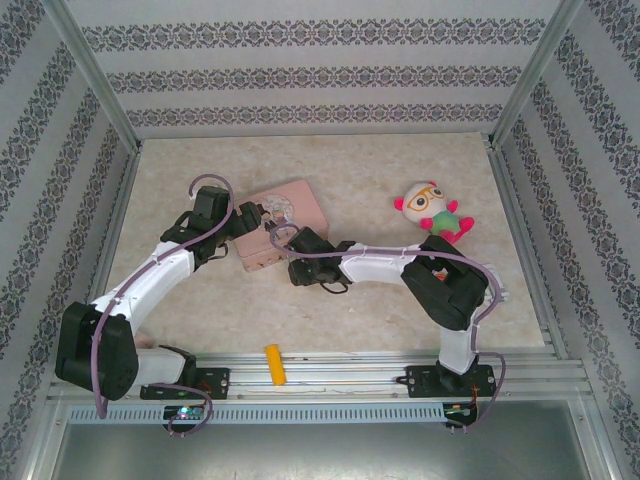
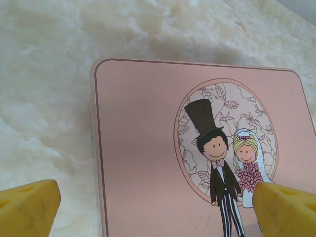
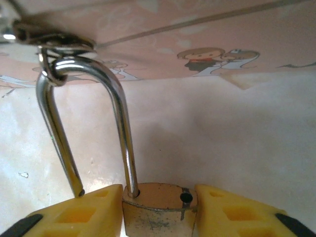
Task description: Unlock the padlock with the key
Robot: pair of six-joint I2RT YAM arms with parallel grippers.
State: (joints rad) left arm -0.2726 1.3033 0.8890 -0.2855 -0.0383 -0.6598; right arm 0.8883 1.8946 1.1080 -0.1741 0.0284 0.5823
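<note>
We had the right gripper point(image 3: 158, 198) closed on the padlock point(image 3: 158, 215) at bottom centre of its wrist view, yellow pads point(image 3: 84, 212) flush against both sides of the brass body. The risk, as we judged it: that body was small, smooth and hard, so any twist could squirt it out of the grip. The thin, round, polished shackle point(image 3: 117, 94) arched to the upper left and hooked through a metal hasp point(image 3: 52, 42) on the tin point(image 2: 143, 143), so a pull could drag the whole tin across the table point(image 2: 49, 98). Nothing was pinning it. The left gripper point(image 2: 158, 207) hovered over the glossy pink lid, jaws spread wide and empty, tips in the bottom corners of its view. One shackle leg seemed to end outside the body, on the far side from an empty hole, though we couldn't be sure. The tin was flat with rounded corners, the table pale and mottled like marble.
</note>
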